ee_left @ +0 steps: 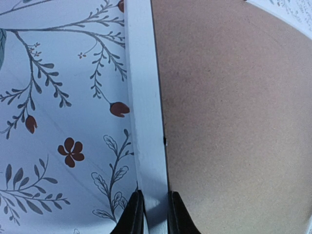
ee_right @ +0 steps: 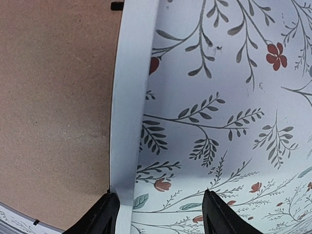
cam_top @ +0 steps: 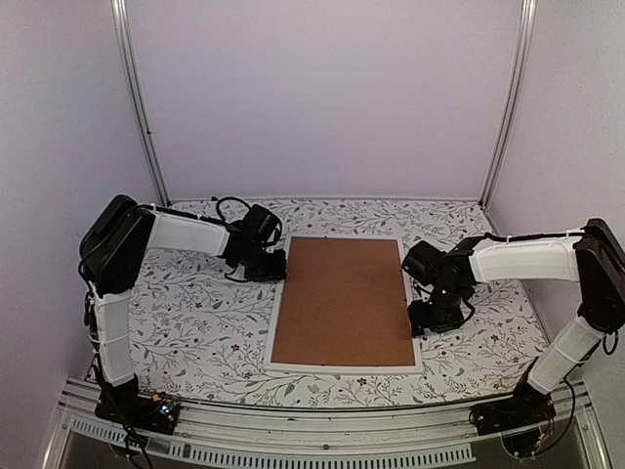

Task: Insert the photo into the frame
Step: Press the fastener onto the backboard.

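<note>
White frame point(ee_left: 145, 97) edge inside left gripper point(ee_left: 155, 214)

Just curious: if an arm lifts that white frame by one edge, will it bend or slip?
Probably stiff: the frame shows straight, solid-looking rails. It might pivot or slip, since the left gripper pinches only one narrow, smooth rail.

Soft, even light; wrist views bend near edges.
</note>
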`<state>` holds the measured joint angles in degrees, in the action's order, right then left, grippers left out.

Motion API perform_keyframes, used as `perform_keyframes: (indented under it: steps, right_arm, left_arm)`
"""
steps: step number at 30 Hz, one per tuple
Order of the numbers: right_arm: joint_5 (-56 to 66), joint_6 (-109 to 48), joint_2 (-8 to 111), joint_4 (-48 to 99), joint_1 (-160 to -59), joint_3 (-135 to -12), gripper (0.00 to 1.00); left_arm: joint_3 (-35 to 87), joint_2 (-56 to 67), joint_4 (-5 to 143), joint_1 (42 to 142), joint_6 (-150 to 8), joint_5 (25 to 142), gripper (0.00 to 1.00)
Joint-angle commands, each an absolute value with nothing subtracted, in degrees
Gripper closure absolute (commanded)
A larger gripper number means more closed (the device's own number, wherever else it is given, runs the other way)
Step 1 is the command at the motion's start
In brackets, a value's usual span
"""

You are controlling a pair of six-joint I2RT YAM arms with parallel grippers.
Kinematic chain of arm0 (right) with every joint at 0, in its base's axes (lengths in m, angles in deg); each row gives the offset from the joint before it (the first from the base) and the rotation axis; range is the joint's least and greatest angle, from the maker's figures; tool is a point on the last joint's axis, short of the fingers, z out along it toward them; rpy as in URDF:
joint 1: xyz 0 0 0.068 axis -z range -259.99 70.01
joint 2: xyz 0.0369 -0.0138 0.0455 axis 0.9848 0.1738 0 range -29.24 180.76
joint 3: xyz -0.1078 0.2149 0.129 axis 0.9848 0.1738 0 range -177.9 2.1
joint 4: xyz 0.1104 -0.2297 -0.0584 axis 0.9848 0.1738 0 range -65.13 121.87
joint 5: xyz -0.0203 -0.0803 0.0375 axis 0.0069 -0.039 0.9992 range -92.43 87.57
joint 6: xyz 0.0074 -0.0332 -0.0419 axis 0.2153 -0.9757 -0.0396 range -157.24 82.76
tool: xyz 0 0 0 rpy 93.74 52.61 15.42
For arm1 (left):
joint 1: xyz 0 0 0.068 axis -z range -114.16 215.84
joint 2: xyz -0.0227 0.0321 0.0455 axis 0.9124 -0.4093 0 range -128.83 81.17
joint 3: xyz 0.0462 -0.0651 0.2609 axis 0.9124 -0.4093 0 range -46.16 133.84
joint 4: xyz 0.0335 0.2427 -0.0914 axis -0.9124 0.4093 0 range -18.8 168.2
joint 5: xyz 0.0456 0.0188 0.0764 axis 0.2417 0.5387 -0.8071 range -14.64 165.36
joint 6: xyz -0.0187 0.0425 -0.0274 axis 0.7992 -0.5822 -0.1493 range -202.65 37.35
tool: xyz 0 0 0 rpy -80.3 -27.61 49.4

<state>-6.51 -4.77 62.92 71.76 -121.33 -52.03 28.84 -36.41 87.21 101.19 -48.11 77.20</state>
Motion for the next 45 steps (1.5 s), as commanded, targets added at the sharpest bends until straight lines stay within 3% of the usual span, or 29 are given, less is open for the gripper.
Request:
perform_keyframes:
  steps: [1, 45]
  right_arm:
    - [-7.42, -4.84, 61.84, 71.11, -120.54, -51.26, 0.37]
    - [-7.42, -0.24, 71.01, 69.33, -126.54, -53.91, 0.37]
  left_arm:
    - [27.21, -35.91, 89.25, 102.14, -48.99, 78.06, 1.00]
    - [25.32, -35.81, 87.99, 102.14, -48.24, 78.60, 1.00]
